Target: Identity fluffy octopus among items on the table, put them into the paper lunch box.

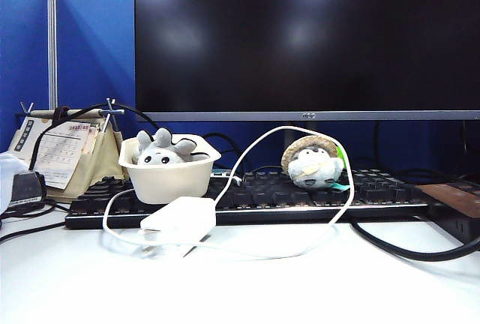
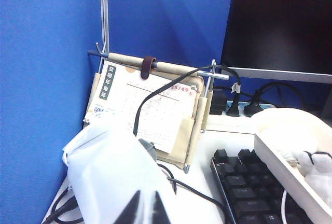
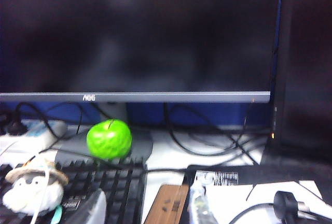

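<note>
The light-grey fluffy octopus (image 1: 160, 151) sits inside the cream paper lunch box (image 1: 169, 181), which rests on the left part of the black keyboard (image 1: 255, 193). In the left wrist view the box rim (image 2: 282, 154) and a bit of the pale plush (image 2: 317, 169) show at one side. My left gripper (image 2: 146, 208) hangs over a white bag, well away from the box; its dark tips are close together with nothing between them. My right gripper (image 3: 145, 208) is open and empty over the keyboard's right end. Neither gripper shows in the exterior view.
A smaller plush in a straw hat (image 1: 313, 163) sits on the keyboard's right half. A white power adapter (image 1: 180, 215) and its looping cable lie in front of the box. A monitor (image 1: 307, 39) stands behind, with a calendar stand (image 1: 64, 151) at left, a green apple (image 3: 109, 138) and a wooden block (image 3: 166, 206).
</note>
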You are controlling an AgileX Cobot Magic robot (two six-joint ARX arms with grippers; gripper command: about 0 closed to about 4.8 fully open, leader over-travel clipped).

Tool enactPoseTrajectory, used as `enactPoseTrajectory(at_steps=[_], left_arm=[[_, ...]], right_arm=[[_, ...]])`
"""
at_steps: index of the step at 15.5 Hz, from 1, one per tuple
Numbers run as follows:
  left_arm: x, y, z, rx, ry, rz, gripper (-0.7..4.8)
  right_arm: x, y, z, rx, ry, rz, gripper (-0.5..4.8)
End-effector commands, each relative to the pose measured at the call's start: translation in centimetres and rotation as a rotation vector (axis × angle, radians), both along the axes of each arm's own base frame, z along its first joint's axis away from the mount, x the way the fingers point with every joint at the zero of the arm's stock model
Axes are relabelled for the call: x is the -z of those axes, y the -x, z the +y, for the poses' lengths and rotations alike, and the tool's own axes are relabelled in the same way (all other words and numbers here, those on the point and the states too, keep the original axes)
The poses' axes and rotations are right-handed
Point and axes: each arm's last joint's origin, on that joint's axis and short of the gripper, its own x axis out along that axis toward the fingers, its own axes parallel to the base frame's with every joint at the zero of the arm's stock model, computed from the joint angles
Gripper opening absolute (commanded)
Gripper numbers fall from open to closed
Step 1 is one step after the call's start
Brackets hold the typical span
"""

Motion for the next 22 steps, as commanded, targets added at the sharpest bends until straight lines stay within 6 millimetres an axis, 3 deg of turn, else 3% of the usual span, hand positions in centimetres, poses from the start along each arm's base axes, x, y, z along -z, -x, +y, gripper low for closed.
enactPoseTrajectory(at_steps=[1, 7, 22], left_arm=[[-0.2, 0.0, 0.0, 0.0, 0.0, -0.015, 0.3], [-0.2, 0.0, 0.0, 0.0, -0.001, -0.016, 0.3], [-0.2, 0.0, 0.0, 0.0, 0.0, -0.015, 0.3]], right_arm=[[0.2, -0.1, 0.1, -0.027, 0.01, -0.048, 2.12], [1.1, -0.3, 0.1, -0.027, 0.008, -0.012, 2.12], [1.1, -0.3, 0.1, -0.025, 0.008, -0.015, 2.12]])
